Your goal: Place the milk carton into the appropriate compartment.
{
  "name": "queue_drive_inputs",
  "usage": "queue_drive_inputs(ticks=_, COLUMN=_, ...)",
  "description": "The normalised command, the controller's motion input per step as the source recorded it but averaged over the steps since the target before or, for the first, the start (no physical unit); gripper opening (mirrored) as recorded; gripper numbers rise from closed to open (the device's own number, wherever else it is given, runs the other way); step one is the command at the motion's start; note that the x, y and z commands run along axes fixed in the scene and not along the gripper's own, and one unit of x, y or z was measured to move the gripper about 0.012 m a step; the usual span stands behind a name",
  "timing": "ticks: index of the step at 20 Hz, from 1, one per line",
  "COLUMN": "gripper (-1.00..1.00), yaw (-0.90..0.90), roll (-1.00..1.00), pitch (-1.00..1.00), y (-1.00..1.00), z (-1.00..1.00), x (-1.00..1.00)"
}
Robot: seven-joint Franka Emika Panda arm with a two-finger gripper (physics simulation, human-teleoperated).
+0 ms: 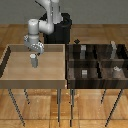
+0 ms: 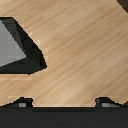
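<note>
You can't tell from the exterior view whether the gripper [image 1: 35,52] touches the milk carton [image 1: 34,61]; both are too small. In the wrist view, the carton [image 2: 12,47] is cut off by the picture's edge, and only the fingertips [image 2: 21,102] show.

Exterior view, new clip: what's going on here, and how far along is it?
A single robot arm hangs its tool just above the milk carton, which stands upright in the light wooden tray on the exterior view's left. The carton has not been lifted. The dark compartment bin on the right already holds a few small grey items. The tool is open; the wrist view shows the carton off to one side.
</note>
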Motion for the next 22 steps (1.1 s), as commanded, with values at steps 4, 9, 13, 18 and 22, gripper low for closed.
queue_drive_inputs(ticks=4, gripper=1.0, yaw=0.0, roll=0.0, pitch=0.0, y=0.0, z=0.0, x=0.5)
queue_drive_inputs(ticks=9, gripper=1.0, yaw=0.0, roll=0.0, pitch=0.0, y=0.0, z=-0.2, x=0.0)
queue_drive_inputs(ticks=13, gripper=1.0, yaw=0.0, roll=0.0, pitch=0.0, y=0.0, z=-0.25, x=0.25)
queue_drive_inputs(ticks=18, gripper=1.0, yaw=0.0, roll=0.0, pitch=0.0, y=0.0, z=0.0, x=0.4)
queue_drive_inputs(ticks=22, gripper=1.0, yaw=0.0, roll=0.0, pitch=0.0, y=0.0, z=0.0, x=0.0)
